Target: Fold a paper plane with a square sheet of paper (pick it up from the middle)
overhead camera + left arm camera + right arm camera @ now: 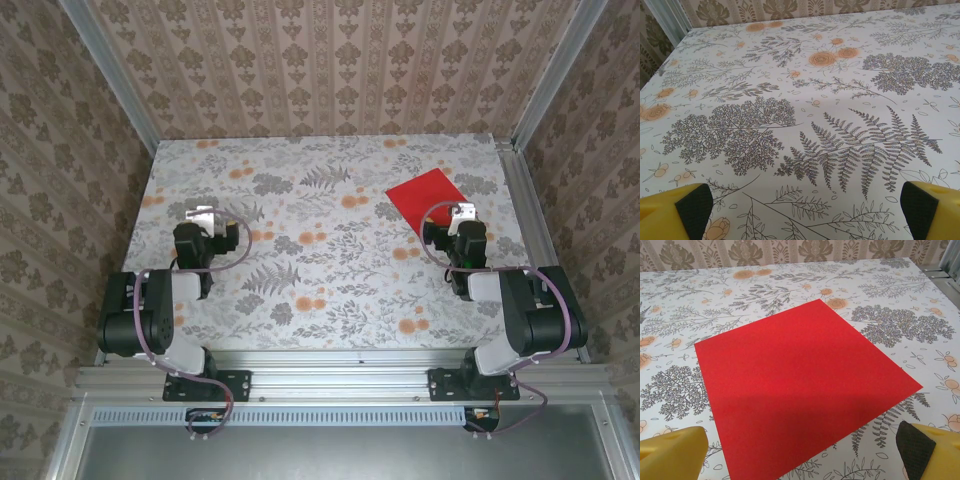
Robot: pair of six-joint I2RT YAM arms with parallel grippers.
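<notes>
The square sheet of paper [428, 197] lies flat and unfolded on the flowered table at the back right, bright red side up. In the right wrist view the sheet [800, 385] spreads right in front of my right gripper [802, 455], whose yellow fingers [920, 445] stand wide apart just short of its near corner; nothing is between them. My right gripper [462, 214] sits just below the sheet in the top view. My left gripper [203, 215] hovers over bare tablecloth at the left, open [805, 212], with yellow fingertips [677, 207] at both lower corners.
The table [330, 290] is covered by a white cloth with grey ferns and orange flowers. Aluminium frame rails [530, 220] run along its right and near edges. Patterned walls close in the back and sides.
</notes>
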